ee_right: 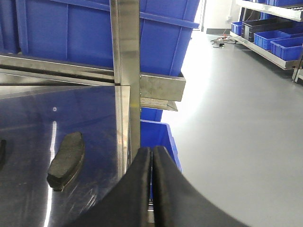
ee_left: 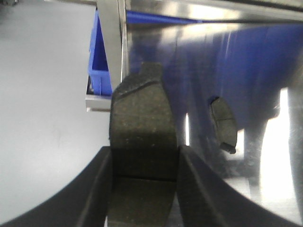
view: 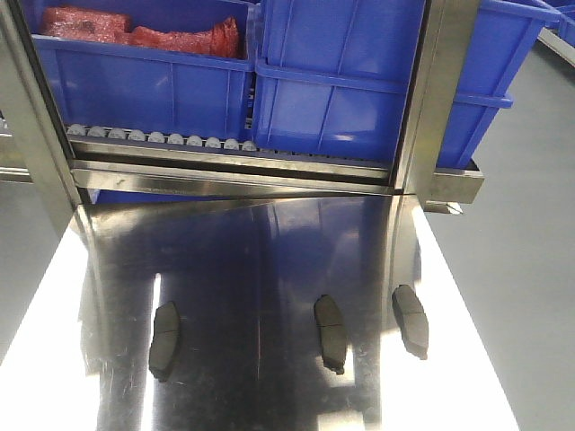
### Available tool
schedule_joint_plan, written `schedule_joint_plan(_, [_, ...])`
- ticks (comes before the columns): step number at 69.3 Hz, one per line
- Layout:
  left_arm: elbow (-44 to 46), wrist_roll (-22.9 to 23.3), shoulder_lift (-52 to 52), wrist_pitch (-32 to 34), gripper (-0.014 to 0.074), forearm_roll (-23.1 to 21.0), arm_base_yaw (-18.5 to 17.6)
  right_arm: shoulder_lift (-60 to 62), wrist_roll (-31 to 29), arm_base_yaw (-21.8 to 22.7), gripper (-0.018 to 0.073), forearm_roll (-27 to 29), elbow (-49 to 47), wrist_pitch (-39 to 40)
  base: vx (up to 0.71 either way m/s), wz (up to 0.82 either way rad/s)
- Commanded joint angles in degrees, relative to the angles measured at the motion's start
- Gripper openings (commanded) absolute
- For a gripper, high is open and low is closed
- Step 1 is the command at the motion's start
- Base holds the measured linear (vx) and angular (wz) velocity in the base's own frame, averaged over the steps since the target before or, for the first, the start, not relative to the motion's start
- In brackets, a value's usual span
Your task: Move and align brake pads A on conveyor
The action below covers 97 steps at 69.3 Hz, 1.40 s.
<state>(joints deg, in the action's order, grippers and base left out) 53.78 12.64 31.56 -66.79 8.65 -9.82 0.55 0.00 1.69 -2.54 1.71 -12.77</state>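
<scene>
Three brake pads A lie apart on the shiny steel tabletop (view: 269,269) in the front view: one at the left (view: 164,339), one in the middle (view: 331,332), one at the right (view: 411,319). My left gripper (ee_left: 144,151) is shut on a fourth brake pad (ee_left: 142,113), held lengthwise above the table's left edge; another pad (ee_left: 223,124) lies on the steel to its right. My right gripper (ee_right: 151,152) is shut and empty at the table's right edge, with a pad (ee_right: 67,160) to its left. The conveyor is out of view. Neither gripper shows in the front view.
A steel rack with rollers (view: 162,137) carries large blue bins (view: 332,81) at the table's far end; one bin holds red parts (view: 144,31). Upright steel posts (ee_right: 125,71) stand at the corners. A blue bin (ee_right: 158,137) sits on the grey floor (ee_right: 236,132) to the right.
</scene>
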Motion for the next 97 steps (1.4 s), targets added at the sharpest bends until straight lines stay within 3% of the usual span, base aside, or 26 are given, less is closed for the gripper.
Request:
schedule_joint_plan(1, [1.37, -0.07, -0.77, 4.24, -0.0006, 0.67, 0.2, 0.75, 0.0, 0.33, -0.0012, -0.22, 0.57, 4.19, 0.0, 0.0])
schedule_joint_plan(83, [1.37, -0.07, -1.82, 3.64, -0.0006, 0.67, 0.2, 0.75, 0.0, 0.33, -0.0012, -0.33, 0.56, 4.73, 0.0, 0.0])
schedule_joint_plan(88, [1.37, -0.07, -1.82, 3.64, -0.0006, 0.67, 0.2, 0.75, 0.33, 0.33, -0.0012, 0.55, 0.56, 6.86, 0.0, 0.0])
schedule_joint_plan(97, [1.37, -0.07, -1.82, 3.64, -0.0006, 0.67, 0.2, 0.75, 2.72, 0.33, -0.0012, 2.86, 0.43, 17.62, 0.0, 0.0])
